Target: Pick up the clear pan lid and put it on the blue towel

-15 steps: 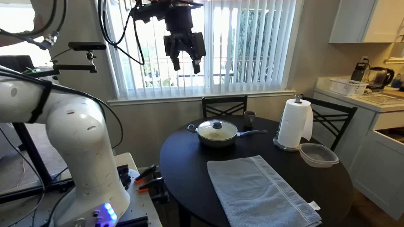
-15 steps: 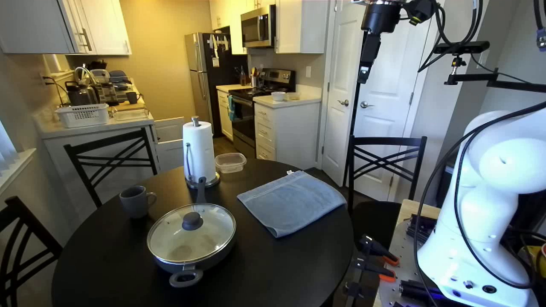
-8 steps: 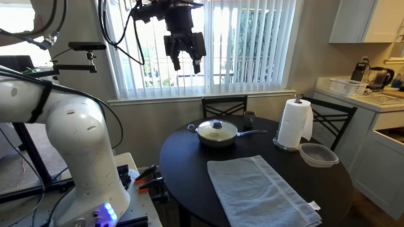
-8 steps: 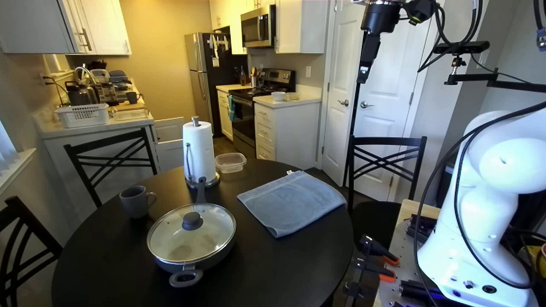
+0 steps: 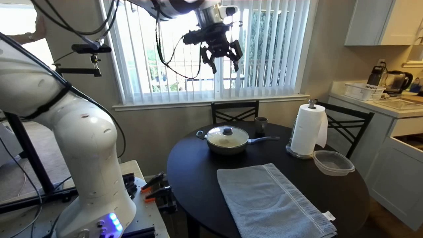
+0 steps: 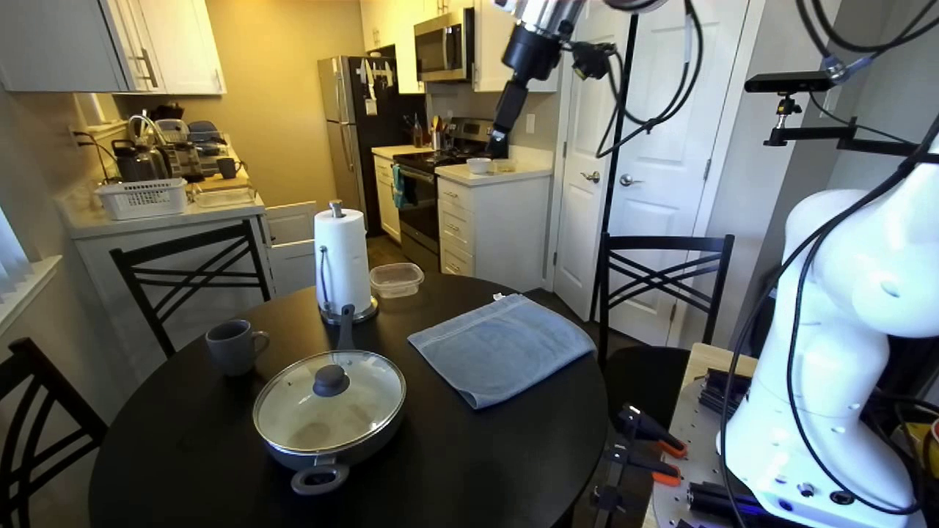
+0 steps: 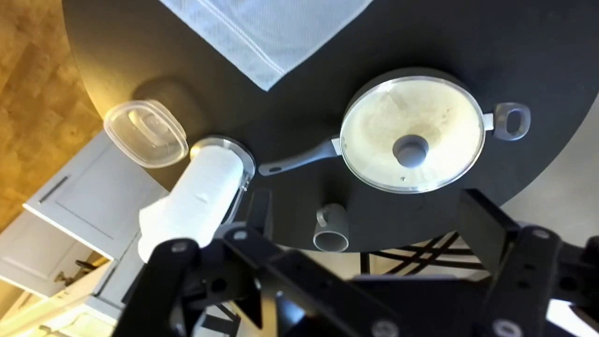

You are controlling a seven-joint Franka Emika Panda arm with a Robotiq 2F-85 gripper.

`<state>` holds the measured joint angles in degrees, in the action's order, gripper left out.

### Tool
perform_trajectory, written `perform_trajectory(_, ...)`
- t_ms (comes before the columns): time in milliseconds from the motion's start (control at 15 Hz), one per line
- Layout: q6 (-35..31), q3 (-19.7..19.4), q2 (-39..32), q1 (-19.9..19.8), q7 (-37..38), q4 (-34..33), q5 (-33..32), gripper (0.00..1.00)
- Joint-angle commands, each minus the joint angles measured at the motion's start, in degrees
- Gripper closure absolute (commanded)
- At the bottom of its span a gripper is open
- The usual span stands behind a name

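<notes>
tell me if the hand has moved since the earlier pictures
Yes. In an exterior view the hand has shifted toward the picture's right against the window's middle post: earlier it hung left of the post, now it overlaps it.

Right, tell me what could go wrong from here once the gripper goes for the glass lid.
The open gripper may slip on the rounded knob of the glass lid and drop it.
Bumping the pan could drive its long handle, which ends near the paper towel roll, into that roll.
The grey mug stands close to the pan, so a low approach might knock it.
</notes>
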<state>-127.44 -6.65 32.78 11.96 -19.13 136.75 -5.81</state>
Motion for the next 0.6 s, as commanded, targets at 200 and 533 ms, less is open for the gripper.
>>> perform_trajectory(200,-1.7,3.8,-24.3,4.0,-10.4,-15.8,8.7,0.00)
perform_trajectory(533,-2.6,7.2,-26.1,1.4,-11.0,-16.5,10.2,0.00)
